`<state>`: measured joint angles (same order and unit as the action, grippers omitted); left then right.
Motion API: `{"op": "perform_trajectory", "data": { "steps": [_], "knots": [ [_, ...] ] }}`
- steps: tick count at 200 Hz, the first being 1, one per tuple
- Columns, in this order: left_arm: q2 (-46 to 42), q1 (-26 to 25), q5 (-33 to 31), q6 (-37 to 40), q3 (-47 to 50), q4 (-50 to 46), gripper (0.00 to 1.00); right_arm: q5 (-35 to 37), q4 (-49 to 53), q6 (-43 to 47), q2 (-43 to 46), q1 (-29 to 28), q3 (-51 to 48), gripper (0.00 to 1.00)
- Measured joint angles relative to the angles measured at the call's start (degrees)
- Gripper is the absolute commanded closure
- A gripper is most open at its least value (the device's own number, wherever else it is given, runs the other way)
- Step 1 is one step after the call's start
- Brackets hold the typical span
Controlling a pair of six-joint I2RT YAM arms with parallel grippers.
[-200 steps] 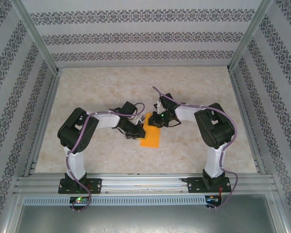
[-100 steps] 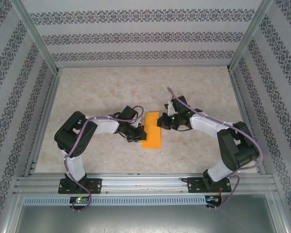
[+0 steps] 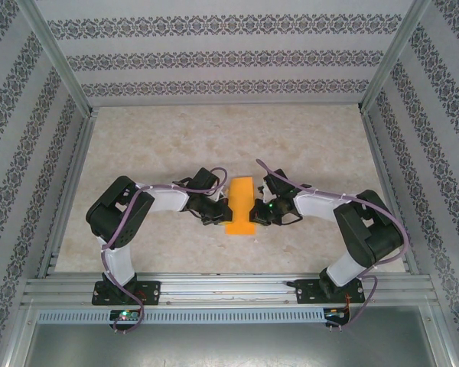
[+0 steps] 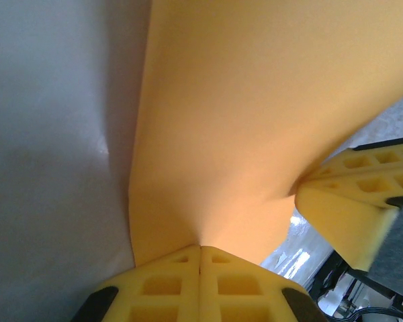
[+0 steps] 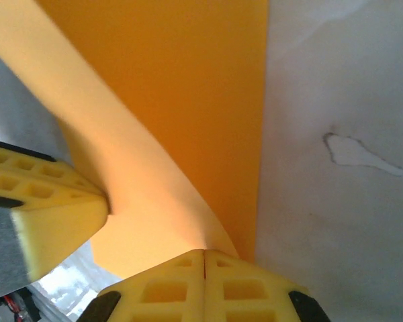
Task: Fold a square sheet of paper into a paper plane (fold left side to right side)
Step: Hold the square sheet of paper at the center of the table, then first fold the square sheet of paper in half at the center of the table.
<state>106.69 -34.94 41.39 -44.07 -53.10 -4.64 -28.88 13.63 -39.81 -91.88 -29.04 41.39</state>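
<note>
The square sheet of paper lies at the middle of the table as a narrow upright strip, long from near to far and slim from left to right. I read that as the left-to-right fold already brought over, perhaps more than once. It has no pointed nose, no slanted corner folds and no wings, so the paper plane itself is not begun and most of the shaping is left. Seen from the wrists, the paper is not lying flat. The upper layer bows up in a soft curve above the flat layer beneath it, so this crease looks only partly set and will want pressing down. The left jaws, on the strip's left near its near end, are pressed together, and the paper puckers into their seam, so they appear to be pinching its edge. The right jaws, opposite on the right side, are likewise shut, with the curled layer running down into their seam. The two pairs sit close across the strip without touching.
</note>
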Motion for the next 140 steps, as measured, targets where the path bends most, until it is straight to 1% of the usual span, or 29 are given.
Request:
{"op": "perform_trajectory", "data": {
  "steps": [16, 36, 49, 73, 102, 140],
  "knots": [
    [0.0, 0.0, 0.0, 0.0, -0.1, 0.0, 1.00, 0.6, 0.4, 0.0, -0.4, -0.3, 0.1, 1.00],
    [0.0, 0.0, -0.1, -0.2, -0.5, -0.4, 0.95, 1.1, 1.1, 0.1, -0.4, -0.4, 0.4, 1.00],
    [0.0, -0.1, -0.5, -0.2, -0.9, -0.8, 0.94, 1.6, 1.9, 0.6, -0.5, -0.5, 0.9, 1.00],
    [0.0, -0.2, -1.6, -0.2, -2.4, -2.1, 0.93, 2.6, 3.4, 1.2, -0.8, -0.7, 1.8, 1.00],
    [0.2, 0.9, -1.3, -0.1, -5.3, -2.1, 0.94, 3.0, 4.7, 2.2, -1.4, -0.8, 2.8, 1.00],
    [3.6, 2.4, -0.9, 0.7, -9.2, -1.7, 0.95, 3.7, 5.8, 2.8, -1.7, -1.0, 3.5, 1.00]
  ]
}}
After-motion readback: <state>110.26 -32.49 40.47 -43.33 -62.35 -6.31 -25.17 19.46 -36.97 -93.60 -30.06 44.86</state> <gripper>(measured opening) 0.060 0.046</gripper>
